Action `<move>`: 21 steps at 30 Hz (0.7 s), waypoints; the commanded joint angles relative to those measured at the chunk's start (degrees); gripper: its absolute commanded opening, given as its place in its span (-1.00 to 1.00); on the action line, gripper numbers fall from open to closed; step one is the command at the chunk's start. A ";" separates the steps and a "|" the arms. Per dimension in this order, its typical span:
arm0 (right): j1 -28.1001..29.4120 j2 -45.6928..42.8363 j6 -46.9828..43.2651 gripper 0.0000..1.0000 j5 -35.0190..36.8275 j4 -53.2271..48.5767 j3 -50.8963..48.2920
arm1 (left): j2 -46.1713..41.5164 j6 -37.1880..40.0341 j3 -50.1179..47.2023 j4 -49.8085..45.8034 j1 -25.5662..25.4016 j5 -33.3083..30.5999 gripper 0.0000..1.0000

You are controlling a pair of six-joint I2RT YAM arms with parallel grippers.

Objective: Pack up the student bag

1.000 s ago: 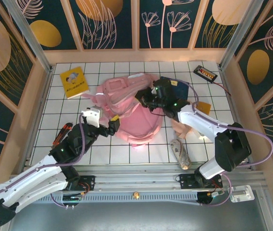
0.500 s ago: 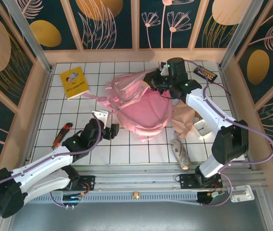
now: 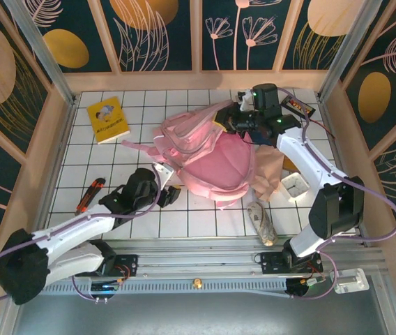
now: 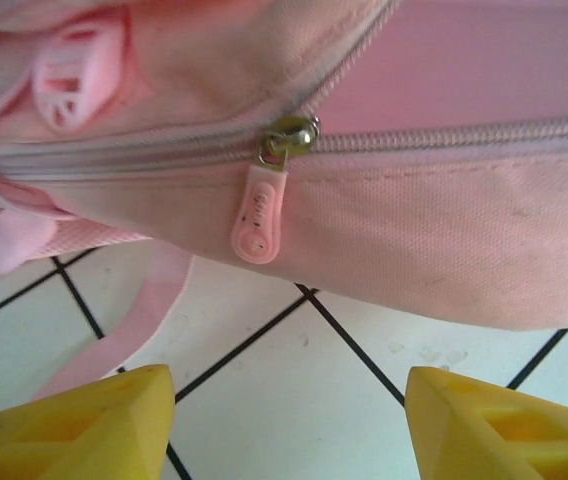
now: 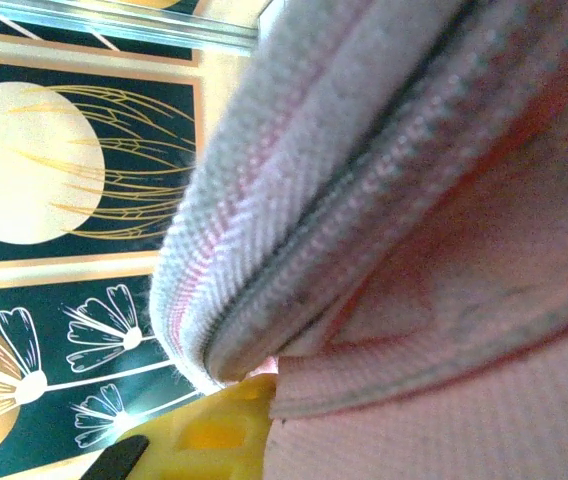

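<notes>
Left wrist view: left gripper fingers spread, empty, facing zipper pull. Top view: right gripper fingers pressed together, pinching student bag edge

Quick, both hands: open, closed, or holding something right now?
Left hand: open, empty, facing the pink zipper pull of the large soft pink fabric backpack.
Right hand: closed, gripping that backpack at its far end.

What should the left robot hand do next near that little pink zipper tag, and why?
Probably nudge the left gripper forward until its yellow fingers straddle the small pink rubber zipper pull, then close. The pull hangs free from the big pink fabric backpack, ahead of the open fingers and untouched, while the right gripper grips the bag's far edge.
</notes>
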 commanded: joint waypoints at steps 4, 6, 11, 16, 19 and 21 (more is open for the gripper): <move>-0.40 -5.97 -2.52 -1.00 -5.02 8.60 0.17 | 4.72 5.26 2.78 4.93 0.10 0.64 0.14; -0.42 -6.28 -2.49 -1.00 -5.24 8.66 -0.26 | 5.45 5.96 3.16 6.07 0.12 0.43 0.13; -0.36 -6.90 -1.84 -1.00 -5.98 9.85 -1.80 | 6.38 8.67 3.49 10.28 0.12 1.35 0.05; -0.34 -7.66 -0.79 -1.00 -6.34 11.13 -3.59 | 8.53 11.01 4.32 11.81 0.11 1.20 0.05; -0.12 -8.06 -0.36 -1.00 -6.34 11.76 -4.20 | 11.25 12.47 5.31 11.24 0.10 1.23 -0.01; 0.18 -8.13 -0.38 -1.00 -6.44 11.68 -4.26 | 12.32 12.63 5.41 12.05 0.06 1.67 -0.08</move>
